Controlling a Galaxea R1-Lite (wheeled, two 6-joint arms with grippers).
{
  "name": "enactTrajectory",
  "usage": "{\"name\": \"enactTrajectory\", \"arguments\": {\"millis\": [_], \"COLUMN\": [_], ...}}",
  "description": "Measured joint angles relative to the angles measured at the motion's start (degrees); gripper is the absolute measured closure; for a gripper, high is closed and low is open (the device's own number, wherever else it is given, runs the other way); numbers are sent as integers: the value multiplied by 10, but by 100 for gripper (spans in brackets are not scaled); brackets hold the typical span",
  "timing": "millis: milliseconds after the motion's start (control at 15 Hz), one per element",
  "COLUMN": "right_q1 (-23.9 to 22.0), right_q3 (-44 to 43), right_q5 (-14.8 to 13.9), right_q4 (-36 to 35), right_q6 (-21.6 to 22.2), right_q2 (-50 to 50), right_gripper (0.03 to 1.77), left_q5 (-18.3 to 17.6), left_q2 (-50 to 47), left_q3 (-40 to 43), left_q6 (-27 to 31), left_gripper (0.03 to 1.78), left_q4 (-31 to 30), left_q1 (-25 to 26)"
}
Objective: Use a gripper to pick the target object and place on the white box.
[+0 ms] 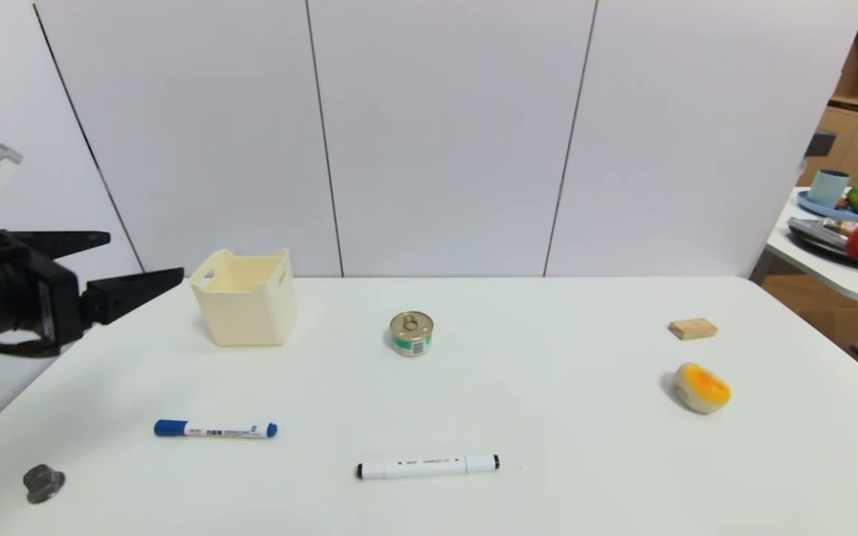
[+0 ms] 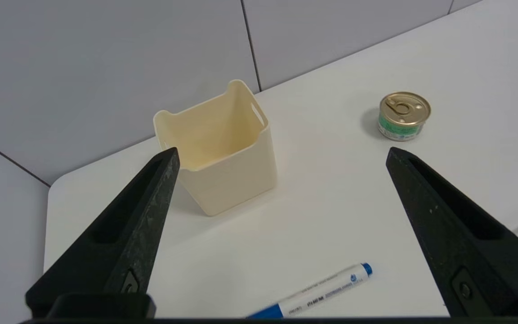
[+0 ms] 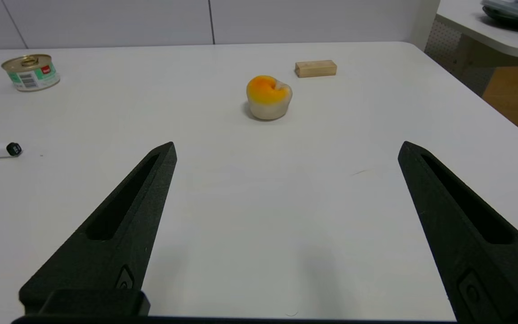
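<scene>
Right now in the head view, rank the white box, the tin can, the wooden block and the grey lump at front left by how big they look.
Largest to smallest:
1. white box
2. tin can
3. wooden block and grey lump: they look alike, and the lump lies nearer the camera, so no ranking.

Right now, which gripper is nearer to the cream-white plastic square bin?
Left. The left gripper hangs open beside the cream-white plastic square bin, apart from it. The right gripper is open over the table's opposite side, far away.
</scene>
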Motion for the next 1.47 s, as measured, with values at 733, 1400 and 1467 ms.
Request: {"name": "enactTrajectory", "arguments": {"millis": [733, 1400, 1467], "right_q1": [0, 0, 0], "right_q3": [0, 0, 0], "right_q5": [0, 0, 0], "right_q4": [0, 0, 0], "right_q6": [0, 0, 0], "right_q2": [0, 0, 0], "right_gripper": [9, 9, 9], "left_q5": [10, 196, 204], "left_q2": [-406, -660, -669], "left_q3": [322, 448, 449], "left_q6": [-5, -46, -47], "left_gripper": [12, 12, 12], "left_q4": [-2, 72, 99], "left_q1": [0, -33, -33]}}
